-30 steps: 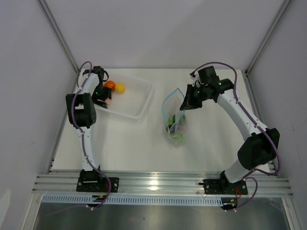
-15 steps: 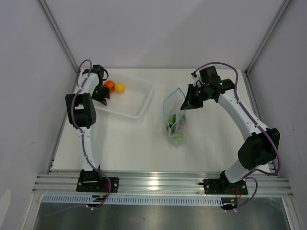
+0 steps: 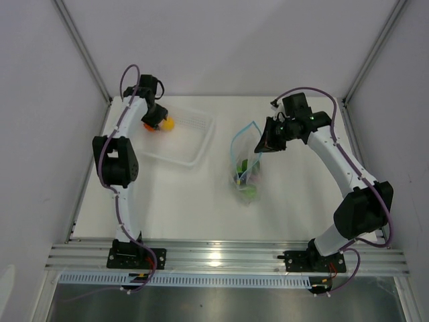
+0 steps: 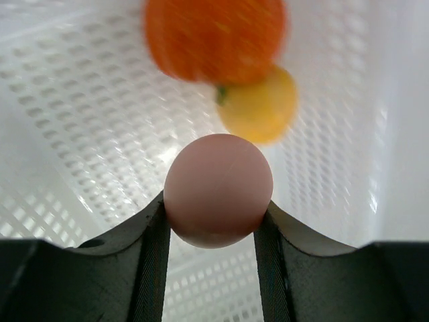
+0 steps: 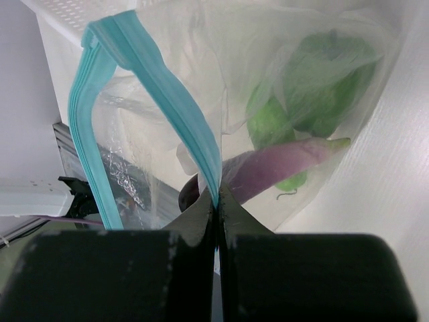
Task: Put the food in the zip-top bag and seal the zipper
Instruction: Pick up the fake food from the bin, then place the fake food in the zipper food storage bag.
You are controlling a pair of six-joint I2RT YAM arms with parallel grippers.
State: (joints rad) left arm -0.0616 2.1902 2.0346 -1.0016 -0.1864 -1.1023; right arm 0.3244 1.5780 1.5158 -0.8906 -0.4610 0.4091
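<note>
White table [image 3: 181, 201] and plain pale walls; nothing much else on my overhead feed. The left gripper [image 4: 216, 215] is clamped on the pink peach [image 4: 218, 190], one finger on each side, and hangs over the far-left end of the clear tray [image 3: 191, 137]. Under it the orange pumpkin [image 4: 214, 37] and the lemon [image 4: 261, 107] lie touching in the tray. The right gripper [image 5: 216, 201] is pressed together on the zipper [image 5: 161, 87], pinching the right side of the mouth and holding the zip-top bag [image 3: 244, 168] up by it. From there the blue strip loops out leftward, so the mouth gapes on the tray side. The eggplant [image 5: 268, 168] and green pieces [image 5: 322, 87] sit low in the bag, at its near end.

What matters to me is that the mouth lies to the right of the peach, well apart across the table. As I judge it, the left arm has to carry the peach rightward and drop it from above, on the side of the opening away from the right fingers.
</note>
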